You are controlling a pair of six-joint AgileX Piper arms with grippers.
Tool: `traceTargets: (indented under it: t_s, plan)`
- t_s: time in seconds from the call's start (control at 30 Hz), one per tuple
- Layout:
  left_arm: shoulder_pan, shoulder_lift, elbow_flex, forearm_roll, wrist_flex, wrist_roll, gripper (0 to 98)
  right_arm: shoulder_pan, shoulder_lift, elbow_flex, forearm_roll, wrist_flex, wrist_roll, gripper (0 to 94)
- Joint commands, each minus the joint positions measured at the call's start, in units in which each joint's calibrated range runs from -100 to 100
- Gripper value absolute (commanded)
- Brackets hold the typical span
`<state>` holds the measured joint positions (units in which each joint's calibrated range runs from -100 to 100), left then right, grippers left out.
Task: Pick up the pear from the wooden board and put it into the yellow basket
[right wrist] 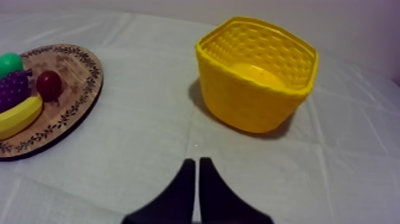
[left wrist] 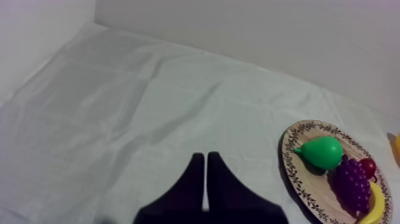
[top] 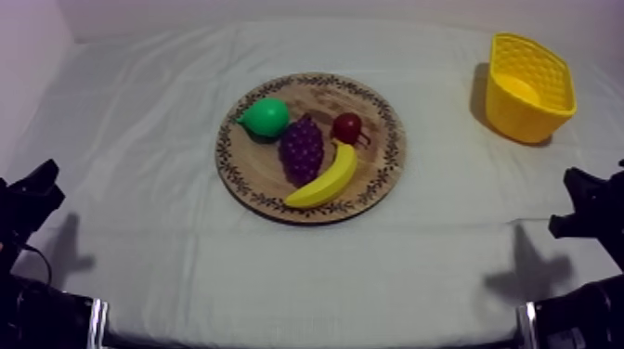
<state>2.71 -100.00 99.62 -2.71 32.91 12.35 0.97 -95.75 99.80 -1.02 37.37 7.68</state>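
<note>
The green toy pear point(top: 266, 117) is seen lying on the round wooden board with a patterned rim point(top: 240, 188), on its left part, just beside the purple bunch of grapes point(top: 302, 148). The yellow plastic basket point(top: 529, 88) is set well apart, at the right of the cloth-covered bench point(top: 139, 232). The left gripper point(left wrist: 205, 156) and the right gripper point(right wrist: 197, 161) are each closed, the 2 black fingers pressed together on nothing.

Dim, soft light w/ purplish cast. Yellow basket point(top: 529, 88) throws soft shadow twd board point(top: 243, 176); diffuse shadows on cloth point(top: 139, 121) by L arm point(top: 28, 204) & R arm point(top: 590, 209).
</note>
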Motion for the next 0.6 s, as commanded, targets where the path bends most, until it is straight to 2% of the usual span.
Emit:
traceTargets:
  t_s: [0.0,0.4,0.57]
  plan:
    - [0.0,0.0,0.0,0.00,0.0,0.0,0.1,0.3,0.0,0.0,0.0,0.0,-0.2,0.5]
    - [0.0,0.0,0.0,0.00,0.0,0.0,0.1,0.3,0.0,0.0,-0.2,0.5,-0.4,1.2]
    - [0.0,0.0,0.0,0.00,0.0,0.0,0.1,1.0,1.5,-0.4,0.0,-1.4,-0.5,0.6]
